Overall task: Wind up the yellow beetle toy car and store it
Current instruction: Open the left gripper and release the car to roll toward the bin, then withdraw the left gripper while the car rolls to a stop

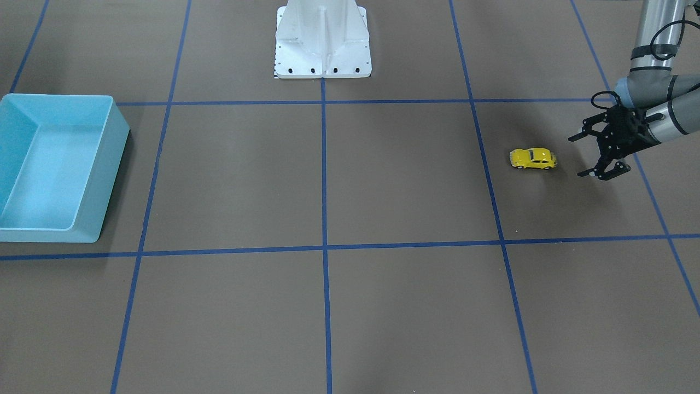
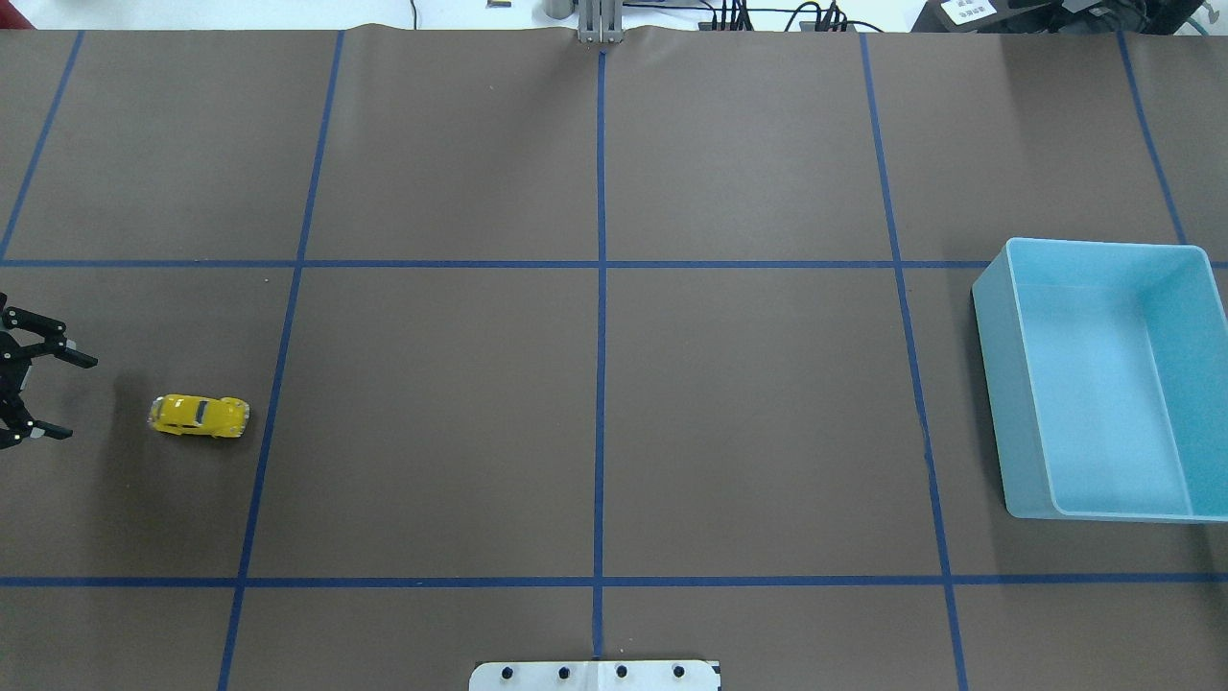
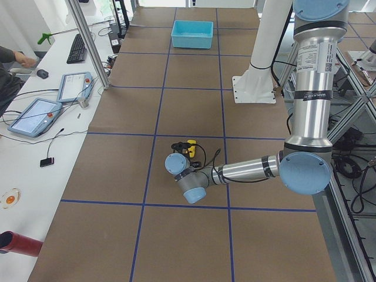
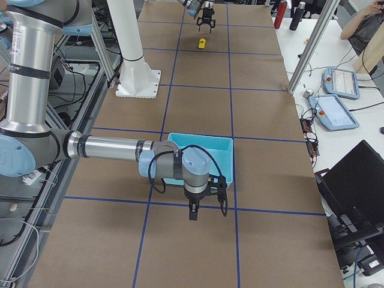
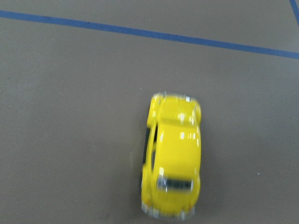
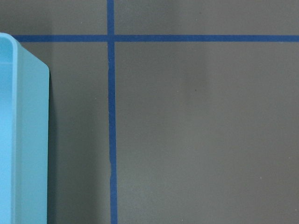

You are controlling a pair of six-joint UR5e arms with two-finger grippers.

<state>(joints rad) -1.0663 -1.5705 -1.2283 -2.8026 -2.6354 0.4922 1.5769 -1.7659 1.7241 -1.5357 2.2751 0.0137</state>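
The yellow beetle toy car (image 1: 533, 158) stands on its wheels on the brown table, on my left side (image 2: 199, 416). It fills the lower middle of the left wrist view (image 5: 173, 158). My left gripper (image 1: 577, 156) is open and empty, low over the table, a short way from one end of the car (image 2: 79, 398), not touching it. The light blue bin (image 1: 112, 158) stands empty at the far right side (image 2: 998, 384). My right gripper (image 4: 208, 213) hangs beside the bin's wall (image 6: 28, 140); it shows only in the exterior right view, and it is open.
The white robot base (image 1: 322, 44) stands at the table's middle edge. Blue tape lines (image 2: 601, 288) divide the table into squares. Operator tablets (image 3: 35, 114) lie on a side bench beyond the table's far edge.
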